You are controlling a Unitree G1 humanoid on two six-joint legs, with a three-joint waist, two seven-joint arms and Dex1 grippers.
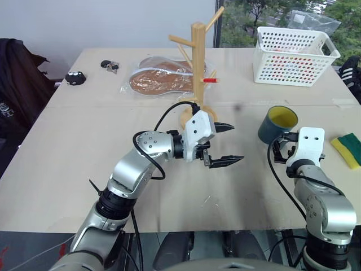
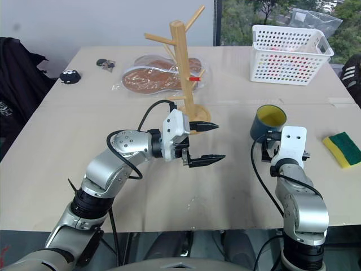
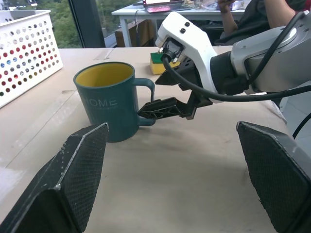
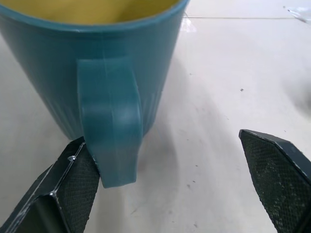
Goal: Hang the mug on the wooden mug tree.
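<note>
The wooden mug tree (image 1: 198, 68) stands mid-counter (image 1: 84, 169), well apart from the mug (image 1: 277, 123), which sits upright to its right. The right hand (image 4: 165, 184), fingers spread wide and empty, is far nearer, just in front of the mug, whose handle (image 4: 109, 131) faces it against one finger. The left hand (image 1: 224, 144), open too, points level toward the mug.

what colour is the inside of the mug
Yellow; the mug shows it best in the left wrist view.

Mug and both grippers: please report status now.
Left gripper open, mid-table. Right gripper open at mug handle, not closed. Mug upright on table. Mug tree pegs free.
</note>
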